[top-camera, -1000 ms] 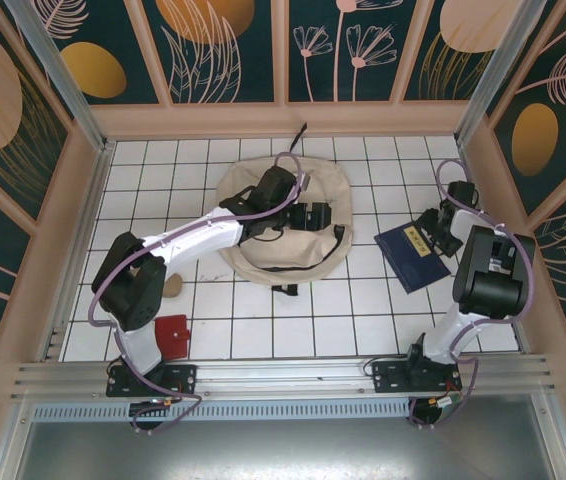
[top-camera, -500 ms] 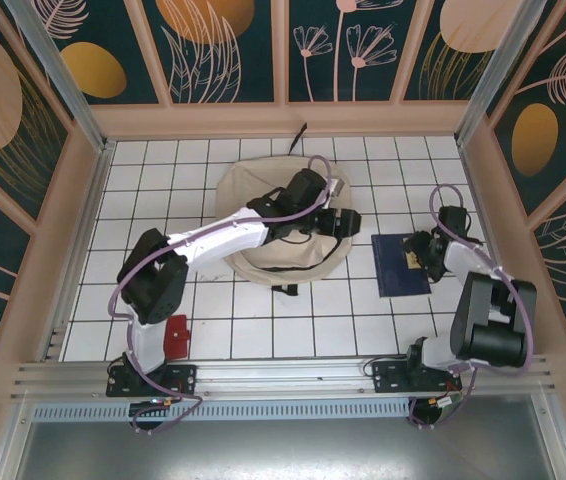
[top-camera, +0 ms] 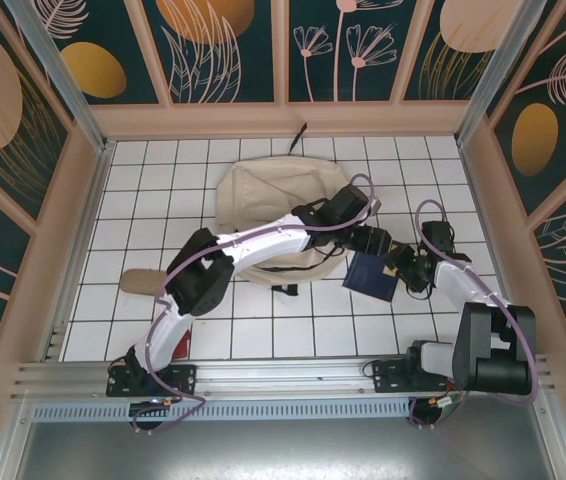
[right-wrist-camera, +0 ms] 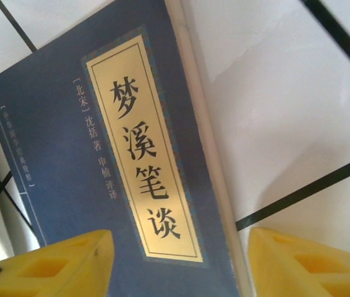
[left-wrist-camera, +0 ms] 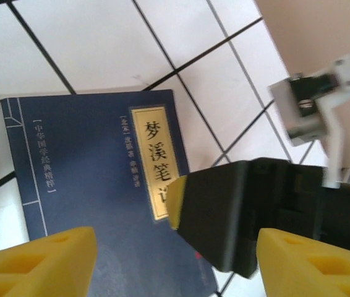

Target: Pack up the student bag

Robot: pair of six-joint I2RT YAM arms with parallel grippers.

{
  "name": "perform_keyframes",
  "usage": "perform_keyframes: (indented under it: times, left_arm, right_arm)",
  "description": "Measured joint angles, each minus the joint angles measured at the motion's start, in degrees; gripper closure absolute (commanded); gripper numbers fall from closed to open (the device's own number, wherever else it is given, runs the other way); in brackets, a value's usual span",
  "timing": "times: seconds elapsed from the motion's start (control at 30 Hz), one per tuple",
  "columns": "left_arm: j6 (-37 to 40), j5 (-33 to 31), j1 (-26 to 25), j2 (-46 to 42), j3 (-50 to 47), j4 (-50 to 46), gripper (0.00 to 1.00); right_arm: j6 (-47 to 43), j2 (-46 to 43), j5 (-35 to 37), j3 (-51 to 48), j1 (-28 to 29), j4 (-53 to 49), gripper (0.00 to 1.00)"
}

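- The left arm [top-camera: 263, 240] stretches low from its base at the near left corner, its white link lying diagonally across the near part of the student bag [top-camera: 253, 195], with the wrist past the bag's right edge.
- The left claw [top-camera: 371, 240] points down over a navy-blue book [top-camera: 368, 278]. Its yellow fingers [left-wrist-camera: 39, 266] stand wide apart with nothing gripped between them.
- The right arm [top-camera: 491, 340] folds back at its black elbow on the near right and reaches left and forward, so the two claws meet over the book.
- The right claw [right-wrist-camera: 178, 263] is also open. One yellow finger hangs over the book's cover and the other over bare tile, straddling the book's long edge. Whether the tips touch the book I cannot tell.
- From the left wrist, a black finger of the right claw crosses the book's right part and hides the lower end of its yellow label [right-wrist-camera: 144, 154].
- The desk [top-camera: 143, 190] is white tile with dark grout lines, boxed in by pale wooden frames and dark wall panels [top-camera: 223, 50] painted with leaves and orange ovals.
- The student bag lies flat in the far middle of the desk, cream, with a black strap [top-camera: 301, 130] at its far edge. The book lies just beside the bag's near right edge.
- A flat tan item [top-camera: 141, 282] lies well apart on the left.
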Motion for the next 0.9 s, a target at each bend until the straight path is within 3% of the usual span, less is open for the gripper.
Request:
perform_keyframes:
  times: [0.07, 0.23, 0.4, 0.9]
  left_arm:
    - [-0.33, -1.70, 0.00, 1.90, 1.66, -1.53, 0.47]
    - [-1.38, -8.33, 0.04, 4.13, 2.27, -5.18, 0.54]
    - [-1.53, -11.26, 0.11, 4.85, 2.25, -6.84, 0.53]
    - [-0.15, -8.83, 1.07, 9.49, 4.94, -10.12, 0.53]
  right_arm:
    - [-0.26, 0.55, 0.63, 0.52, 0.00, -0.37, 0.53]
    - [-1.36, 2.97, 1.79, 1.11, -0.04, -0.39, 0.71]
    - [-1.55, 4.20, 1.97, 1.11, -0.11, -0.26, 0.74]
    - [-1.51, 6.16, 4.55, 2.38, -0.39, 1.07, 0.80]
